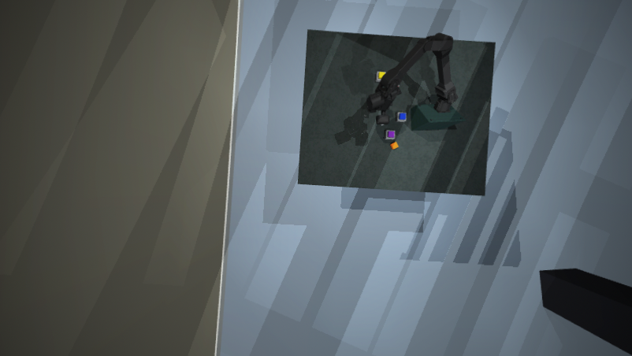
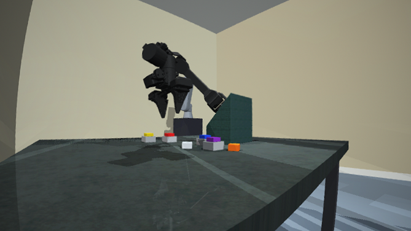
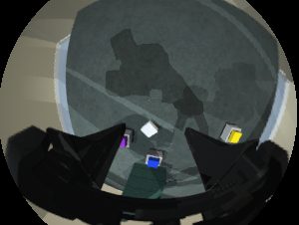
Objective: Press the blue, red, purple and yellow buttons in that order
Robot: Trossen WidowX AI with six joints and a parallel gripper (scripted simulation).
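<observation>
While the gripper (image 1: 382, 118) (image 2: 170, 114) (image 3: 156, 128) is hanging released and empty, good clearance is probably demanding height, sparing the white block (image 2: 187, 144) (image 3: 149, 129) and purple button (image 1: 390, 134) (image 2: 213, 139) (image 3: 123, 142).

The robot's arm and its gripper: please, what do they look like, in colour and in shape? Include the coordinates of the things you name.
The arm (image 1: 414, 56) (image 2: 197, 80) is black to dark grey, with long slim links and chunkier blocky joints. The gripper (image 1: 382, 113) (image 2: 170, 114) (image 3: 156, 128) is black too, with two wedge-shaped fingers that narrow to points. I can make out no coloured markings on either.
</observation>
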